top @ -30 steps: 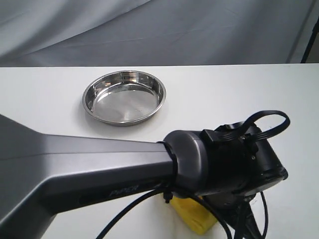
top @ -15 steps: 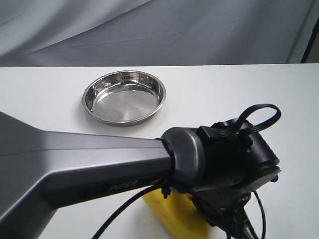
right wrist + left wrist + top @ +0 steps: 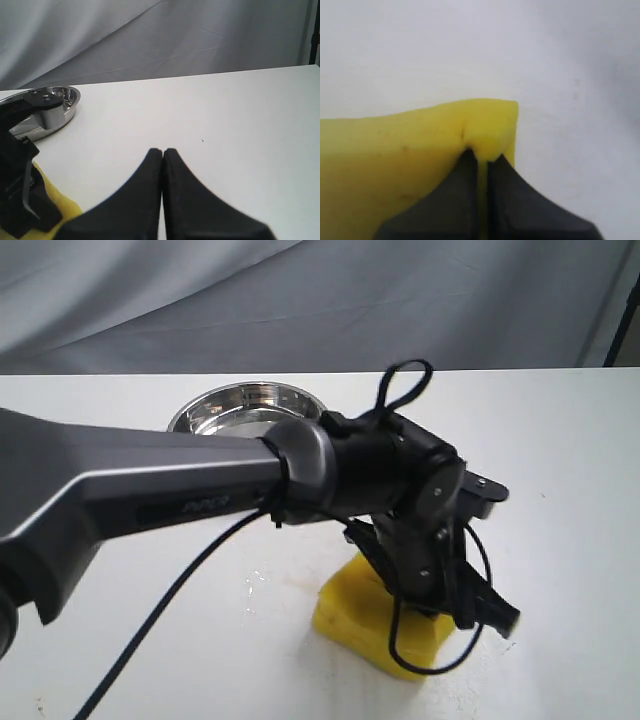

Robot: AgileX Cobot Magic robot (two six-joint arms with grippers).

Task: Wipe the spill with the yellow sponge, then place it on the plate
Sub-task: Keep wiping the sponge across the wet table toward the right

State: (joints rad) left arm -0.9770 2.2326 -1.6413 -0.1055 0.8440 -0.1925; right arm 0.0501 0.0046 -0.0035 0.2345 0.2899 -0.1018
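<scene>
Foam bulges around the left hand (image 3: 483, 161), whose two dark fingers (image 3: 455, 200) are pinched tight on one edge of the sponge (image 3: 395, 160). Only a thin yellow seam shows between them. That dent suggests the block is soft, light and springy. It will give under any squeeze, and its pitted surface looks grippy enough that a slip seems unlikely.

Held by an edge, most of the sponge juts out to one side of the hand and may flop or drag. A hold nearer the middle, across the short width, would probably press it flatter for wiping.

Beneath the hand the sponge sits low over the table (image 3: 560, 440); whether it touches is not clear. The spill cannot be made out for sure near it.

Beyond the hand, well apart, lies the plate (image 3: 190, 418), partly hidden by the arm (image 3: 150, 490). It is shallow and rimmed, so it should take the sponge with a plain drop.

The right hand (image 3: 162, 154) waits off to the side, its fingers together on nothing.
</scene>
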